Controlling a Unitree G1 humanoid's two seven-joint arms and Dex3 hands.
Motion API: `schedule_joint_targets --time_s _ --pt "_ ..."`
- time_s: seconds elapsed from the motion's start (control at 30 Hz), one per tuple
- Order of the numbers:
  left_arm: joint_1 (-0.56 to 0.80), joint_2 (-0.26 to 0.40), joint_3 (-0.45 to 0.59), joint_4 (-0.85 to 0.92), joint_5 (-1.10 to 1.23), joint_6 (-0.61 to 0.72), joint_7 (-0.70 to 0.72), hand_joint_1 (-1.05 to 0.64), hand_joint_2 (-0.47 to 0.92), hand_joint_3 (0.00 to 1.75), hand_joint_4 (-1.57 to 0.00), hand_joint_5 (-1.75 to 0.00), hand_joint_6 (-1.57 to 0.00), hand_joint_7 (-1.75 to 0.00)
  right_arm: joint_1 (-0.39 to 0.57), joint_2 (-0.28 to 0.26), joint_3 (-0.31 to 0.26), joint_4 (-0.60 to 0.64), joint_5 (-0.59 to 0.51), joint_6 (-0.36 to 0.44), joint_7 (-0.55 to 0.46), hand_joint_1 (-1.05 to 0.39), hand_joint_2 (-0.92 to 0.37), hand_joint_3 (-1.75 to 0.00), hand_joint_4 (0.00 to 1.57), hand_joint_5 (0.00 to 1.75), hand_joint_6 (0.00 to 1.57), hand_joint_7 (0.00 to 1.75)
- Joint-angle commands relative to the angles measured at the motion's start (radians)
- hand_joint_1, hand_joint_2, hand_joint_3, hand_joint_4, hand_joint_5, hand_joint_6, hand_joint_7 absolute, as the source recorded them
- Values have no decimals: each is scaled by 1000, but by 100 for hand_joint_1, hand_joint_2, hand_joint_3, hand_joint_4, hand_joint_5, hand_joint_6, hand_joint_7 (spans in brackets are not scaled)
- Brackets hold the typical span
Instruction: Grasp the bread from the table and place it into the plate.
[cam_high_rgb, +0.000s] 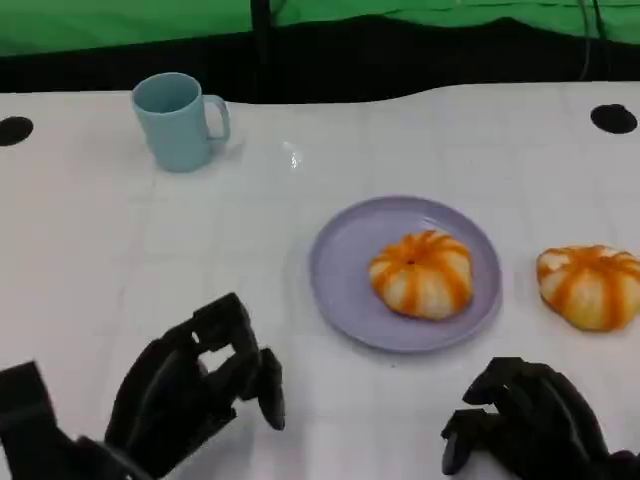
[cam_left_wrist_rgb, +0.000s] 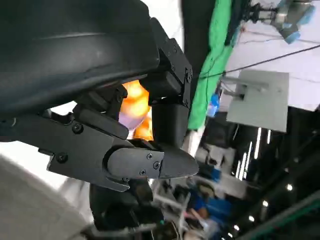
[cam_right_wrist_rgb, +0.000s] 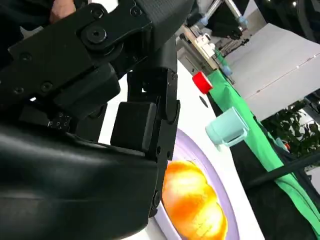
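On my head view, the left hand (cam_high_rgb: 195, 385) hangs at the lower left over the white table (cam_high_rgb: 120, 260), fingers nearly closed together with nothing in them. Far back on that side stands a light blue mug (cam_high_rgb: 178, 121), upright, handle to the right. Moving right, I see the lilac plate (cam_high_rgb: 405, 272) near the middle, with one orange-striped bread roll (cam_high_rgb: 421, 273) lying in it, right of its centre. Further right, a second bread roll (cam_high_rgb: 591, 286) lies on the table, close to the plate but apart from it. Below it at the lower right is my right hand (cam_high_rgb: 530, 420), fingers curled in, holding nothing.
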Motion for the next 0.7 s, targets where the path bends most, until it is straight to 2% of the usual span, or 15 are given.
schedule_joint_targets --time_s 0.03,0.7 --pt "21 -9 40 -12 -56 66 -39 -68 92 26 -90 -175 -67 -175 11 -11 -7 -22 13 20 -10 -102 -73 0 157 73 157 35" --pt "-32 -33 109 88 -50 98 -117 -67 92 27 -90 -175 -65 -175 -14 -11 -9 19 -1 -5 -7 -104 -74 0 156 74 157 36"
